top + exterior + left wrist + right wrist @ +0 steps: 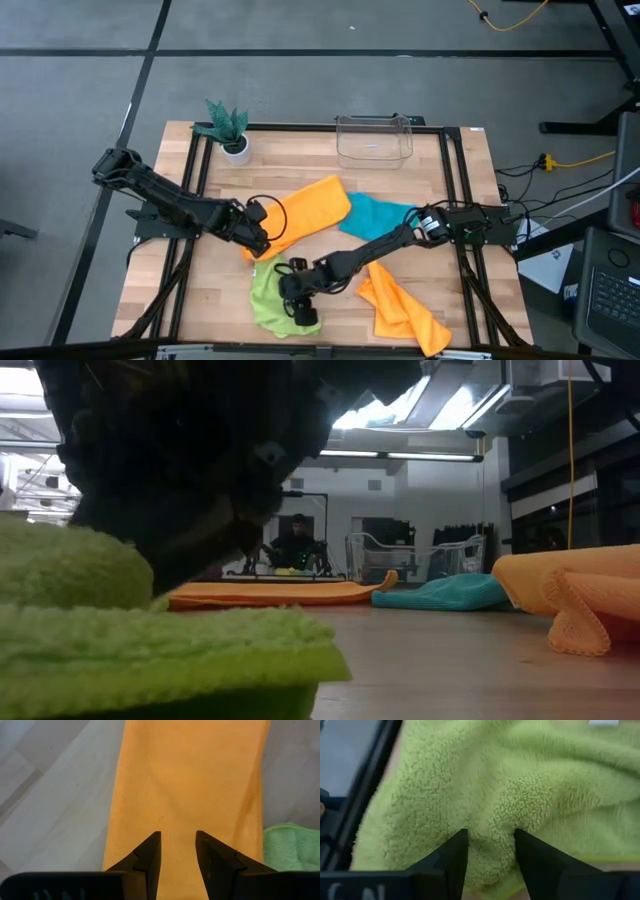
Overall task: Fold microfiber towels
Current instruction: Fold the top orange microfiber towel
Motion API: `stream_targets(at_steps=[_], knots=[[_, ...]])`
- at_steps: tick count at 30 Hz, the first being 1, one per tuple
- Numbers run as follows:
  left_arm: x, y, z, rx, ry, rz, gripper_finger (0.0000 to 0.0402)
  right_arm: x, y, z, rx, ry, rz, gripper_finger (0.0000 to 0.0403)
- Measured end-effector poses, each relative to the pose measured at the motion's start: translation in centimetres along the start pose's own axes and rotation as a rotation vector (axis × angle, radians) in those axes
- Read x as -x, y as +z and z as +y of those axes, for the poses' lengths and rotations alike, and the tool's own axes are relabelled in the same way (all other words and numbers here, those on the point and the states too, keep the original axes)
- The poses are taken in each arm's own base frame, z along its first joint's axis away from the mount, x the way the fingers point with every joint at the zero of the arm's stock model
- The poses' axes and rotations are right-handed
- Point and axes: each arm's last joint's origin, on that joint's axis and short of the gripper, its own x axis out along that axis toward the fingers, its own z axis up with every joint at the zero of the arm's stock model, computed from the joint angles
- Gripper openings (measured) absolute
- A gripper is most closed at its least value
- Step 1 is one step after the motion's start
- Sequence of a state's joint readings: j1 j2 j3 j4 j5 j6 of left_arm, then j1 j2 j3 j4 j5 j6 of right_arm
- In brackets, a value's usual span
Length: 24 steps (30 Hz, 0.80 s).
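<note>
An orange towel [315,205] lies spread at the table's middle, and my left gripper [177,845] stands open over its near-left end [190,780]. A lime green towel [265,300] lies rumpled near the front edge. My right gripper [487,845] is open and low over that towel, reaching in from the right. A teal towel [375,213] lies bunched right of the first orange one. A second orange towel [400,305] lies crumpled at the front right. My right gripper comes at the green towel slanting down from the table's right. Its two fingertips [457,851] stand on either side of a raised hump of the pile [492,827] near the towel's right side. Whether they touch the cloth, I cannot tell.
A clear plastic bin [373,140] stands at the far edge, and a small potted plant [230,128] at the far left. The green towel's edge [290,847] lies close beside the orange one. A person sits in the room beyond the table [297,540].
</note>
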State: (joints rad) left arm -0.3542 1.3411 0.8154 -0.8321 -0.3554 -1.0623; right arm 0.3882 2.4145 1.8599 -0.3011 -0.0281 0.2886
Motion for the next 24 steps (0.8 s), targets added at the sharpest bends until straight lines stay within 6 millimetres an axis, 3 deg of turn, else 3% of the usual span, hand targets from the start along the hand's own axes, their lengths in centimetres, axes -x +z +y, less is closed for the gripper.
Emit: stream_targets(at_steps=[4,9,16,24], knots=[[-0.1,0.3,0.0,0.027,-0.043,0.050,0.0114,0.1,-0.1,0.0,0.004,-0.004,0.013,0.0122],[-0.5,1.2,-0.3,0.095,-0.171,0.157,0.0114,0.2,0.0,-0.1,0.058,-0.009,0.015,0.0015],[-0.4,1.5,-0.6,0.106,-0.213,0.134,0.0114,2.2,0.6,-0.2,0.094,-0.161,0.181,0.0007],[-0.1,1.0,-1.0,0.074,-0.183,0.054,0.0114,8.6,1.5,1.4,0.143,-0.447,0.492,0.0005]])
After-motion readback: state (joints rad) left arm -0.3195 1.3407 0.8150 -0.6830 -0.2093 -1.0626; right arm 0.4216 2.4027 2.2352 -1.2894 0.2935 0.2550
